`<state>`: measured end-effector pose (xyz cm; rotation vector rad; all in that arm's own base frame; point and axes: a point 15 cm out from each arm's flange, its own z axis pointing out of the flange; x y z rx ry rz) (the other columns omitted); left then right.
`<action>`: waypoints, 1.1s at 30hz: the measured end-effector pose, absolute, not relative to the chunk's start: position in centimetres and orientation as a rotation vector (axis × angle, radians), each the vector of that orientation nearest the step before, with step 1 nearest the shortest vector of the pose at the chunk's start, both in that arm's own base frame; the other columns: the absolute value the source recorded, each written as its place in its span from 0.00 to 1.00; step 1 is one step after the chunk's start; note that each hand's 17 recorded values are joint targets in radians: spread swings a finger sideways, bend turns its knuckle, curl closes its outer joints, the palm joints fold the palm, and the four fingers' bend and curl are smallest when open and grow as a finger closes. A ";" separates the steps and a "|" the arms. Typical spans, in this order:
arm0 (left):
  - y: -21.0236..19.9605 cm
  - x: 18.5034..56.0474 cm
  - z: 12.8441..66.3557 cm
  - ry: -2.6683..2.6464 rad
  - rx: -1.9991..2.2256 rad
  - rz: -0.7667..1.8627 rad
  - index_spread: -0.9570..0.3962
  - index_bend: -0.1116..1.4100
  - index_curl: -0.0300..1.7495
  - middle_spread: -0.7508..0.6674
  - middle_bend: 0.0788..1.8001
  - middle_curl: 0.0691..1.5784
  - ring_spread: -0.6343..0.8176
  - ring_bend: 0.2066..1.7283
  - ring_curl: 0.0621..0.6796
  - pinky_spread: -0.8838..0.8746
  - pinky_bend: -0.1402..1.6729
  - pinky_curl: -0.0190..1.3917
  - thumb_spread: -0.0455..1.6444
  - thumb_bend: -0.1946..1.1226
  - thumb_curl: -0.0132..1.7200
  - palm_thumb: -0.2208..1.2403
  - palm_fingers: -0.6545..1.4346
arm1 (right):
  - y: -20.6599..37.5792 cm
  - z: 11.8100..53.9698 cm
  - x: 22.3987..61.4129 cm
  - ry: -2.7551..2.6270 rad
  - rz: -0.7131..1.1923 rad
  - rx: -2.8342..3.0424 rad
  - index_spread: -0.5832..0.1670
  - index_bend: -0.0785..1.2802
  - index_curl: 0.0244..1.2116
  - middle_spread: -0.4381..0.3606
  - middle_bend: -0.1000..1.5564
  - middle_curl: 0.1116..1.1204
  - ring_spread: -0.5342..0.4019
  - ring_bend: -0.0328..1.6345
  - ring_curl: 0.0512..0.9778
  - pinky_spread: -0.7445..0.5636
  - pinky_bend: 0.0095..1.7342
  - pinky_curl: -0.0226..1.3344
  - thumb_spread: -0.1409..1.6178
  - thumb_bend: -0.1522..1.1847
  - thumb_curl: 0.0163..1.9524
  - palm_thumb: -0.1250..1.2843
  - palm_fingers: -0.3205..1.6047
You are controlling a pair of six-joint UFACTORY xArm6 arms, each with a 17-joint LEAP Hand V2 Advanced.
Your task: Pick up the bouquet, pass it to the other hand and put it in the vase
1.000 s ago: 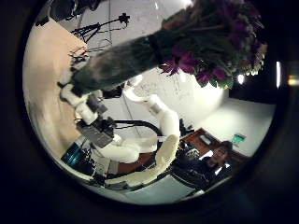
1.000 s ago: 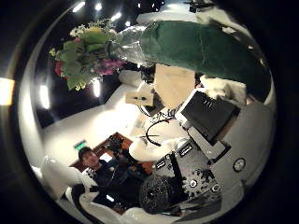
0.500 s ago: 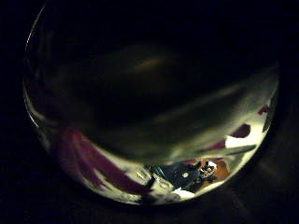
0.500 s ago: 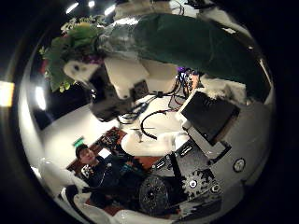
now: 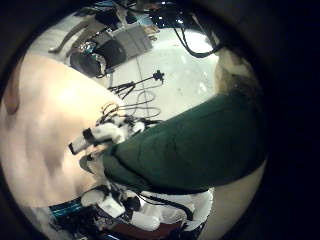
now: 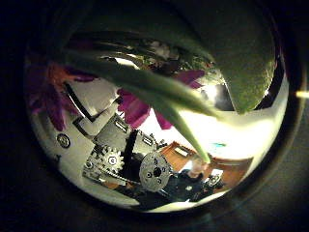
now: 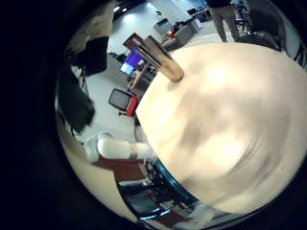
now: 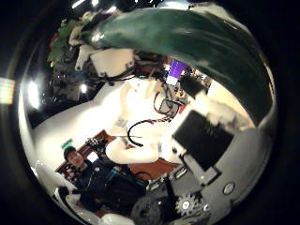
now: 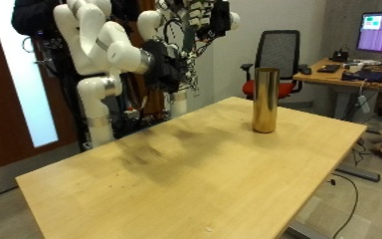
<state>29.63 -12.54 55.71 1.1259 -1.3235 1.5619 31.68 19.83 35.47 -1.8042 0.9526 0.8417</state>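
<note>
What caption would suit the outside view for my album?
Two robot arms hold a bouquet up between them, beyond a gold vase standing upright on the wooden table.

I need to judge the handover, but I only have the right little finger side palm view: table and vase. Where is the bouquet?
Observer: The bouquet, in its green wrap, is up in the air, close to the right hand.
Operator: Is the left hand near it?
Observer: Yes, the left hand is at its flower end.
Operator: And the vase?
Observer: The vase stands upright on the table, apart from both hands.
</note>
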 end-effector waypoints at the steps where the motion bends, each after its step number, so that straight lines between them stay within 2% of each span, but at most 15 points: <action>1: -12.4 29.7 56.0 -1.334 1.126 1.571 0.25 0.62 0.29 0.19 0.65 0.47 0.15 0.79 0.75 0.19 0.72 0.42 0.17 0.13 0.43 0.90 0.85 | 19.9 35.5 31.6 0.953 0.859 -1.802 0.39 0.28 0.55 0.35 0.59 0.48 0.29 0.76 0.58 0.20 0.58 0.66 0.56 0.09 0.31 0.65 0.32; 3: -12.1 29.9 56.5 -1.348 1.130 1.585 0.23 0.65 0.33 0.19 0.67 0.48 0.15 0.81 0.78 0.19 0.74 0.44 0.14 0.13 0.44 0.90 0.84 | 20.1 35.5 31.3 0.945 0.918 -1.794 0.39 0.29 0.52 0.41 0.52 0.43 0.36 0.68 0.54 0.30 0.52 0.66 0.58 0.08 0.30 0.63 0.18; 4: -11.9 30.0 56.8 -1.356 1.131 1.592 0.22 0.66 0.36 0.20 0.68 0.48 0.16 0.82 0.80 0.20 0.74 0.46 0.14 0.13 0.45 0.90 0.84 | 20.1 35.8 31.3 0.937 0.936 -1.791 0.38 0.26 0.45 0.53 0.42 0.35 0.50 0.56 0.43 0.46 0.46 0.61 0.59 0.08 0.29 0.61 0.07; 7: -11.6 30.1 57.9 -1.392 1.131 1.606 0.21 0.66 0.40 0.21 0.69 0.48 0.17 0.83 0.82 0.20 0.75 0.48 0.12 0.13 0.47 0.90 0.83 | 19.7 36.5 31.2 0.919 0.991 -1.773 0.40 0.21 0.40 0.63 0.33 0.29 0.63 0.45 0.34 0.62 0.39 0.55 0.60 0.08 0.27 0.59 0.08; 8: -11.2 30.3 58.5 -1.406 1.137 1.616 0.21 0.66 0.43 0.21 0.70 0.48 0.17 0.84 0.83 0.21 0.75 0.49 0.12 0.13 0.47 0.90 0.83 | 19.4 36.5 31.4 0.924 1.002 -1.756 0.40 0.18 0.36 0.69 0.29 0.25 0.69 0.39 0.29 0.72 0.34 0.50 0.60 0.09 0.26 0.58 0.09; 9: -10.9 30.5 59.1 -1.421 1.145 1.626 0.21 0.66 0.45 0.22 0.71 0.48 0.17 0.84 0.84 0.21 0.75 0.50 0.11 0.13 0.48 0.90 0.83 | 19.1 36.5 31.6 0.929 1.007 -1.744 0.40 0.16 0.33 0.71 0.25 0.23 0.72 0.36 0.26 0.77 0.31 0.46 0.61 0.09 0.25 0.58 0.10; 14: -6.3 31.8 63.0 -1.512 1.261 1.739 0.20 0.61 0.53 0.23 0.72 0.47 0.18 0.84 0.84 0.20 0.74 0.52 0.10 0.13 0.50 0.90 0.83 | 18.0 36.4 31.8 0.950 1.016 -1.711 0.41 0.15 0.25 0.75 0.19 0.20 0.79 0.29 0.22 0.87 0.28 0.38 0.61 0.09 0.23 0.58 0.14; 20: -0.1 33.2 65.9 -1.521 1.356 1.858 0.18 0.57 0.60 0.23 0.72 0.46 0.17 0.84 0.84 0.20 0.73 0.54 0.10 0.13 0.51 0.89 0.83 | 17.9 36.3 31.9 0.953 1.016 -1.708 0.42 0.17 0.21 0.75 0.17 0.19 0.80 0.27 0.21 0.89 0.27 0.34 0.61 0.09 0.23 0.58 0.15; 33: 8.6 36.3 63.1 -1.432 1.498 1.934 0.16 0.49 0.71 0.24 0.72 0.45 0.18 0.84 0.84 0.19 0.70 0.58 0.09 0.13 0.53 0.90 0.84 | 17.9 36.0 32.0 0.953 1.020 -1.702 0.42 0.18 0.21 0.74 0.17 0.18 0.80 0.25 0.21 0.88 0.28 0.29 0.62 0.10 0.22 0.60 0.17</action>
